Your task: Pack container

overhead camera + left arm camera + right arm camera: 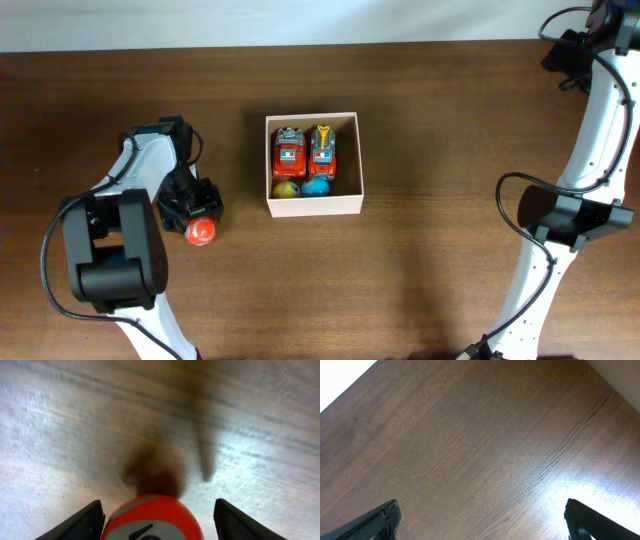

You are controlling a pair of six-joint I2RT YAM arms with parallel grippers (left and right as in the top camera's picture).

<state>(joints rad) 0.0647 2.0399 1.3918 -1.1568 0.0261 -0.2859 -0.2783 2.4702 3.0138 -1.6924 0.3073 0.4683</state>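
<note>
Left, tool (pixel 155 520) around red ball (pixel 152 519), grip unclear, right tool (pixel 480 520) apart, container (pixel 312 205) beside.

Overhead looks straight down on the table (pixel 420 280); each wrist cam faces that tabletop close, past its own claw.

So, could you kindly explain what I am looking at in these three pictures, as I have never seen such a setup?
Two white robot arms work at a brown wooden table. The overhead picture shows everything; the others come from cameras on each wrist. A small square cream-white cardboard box holds two red toy trucks, a yellow ball and a blue ball. The left gripper has a red-orange ball between its fingers; whether they press it is unclear. The right gripper is open over bare wood.
</note>
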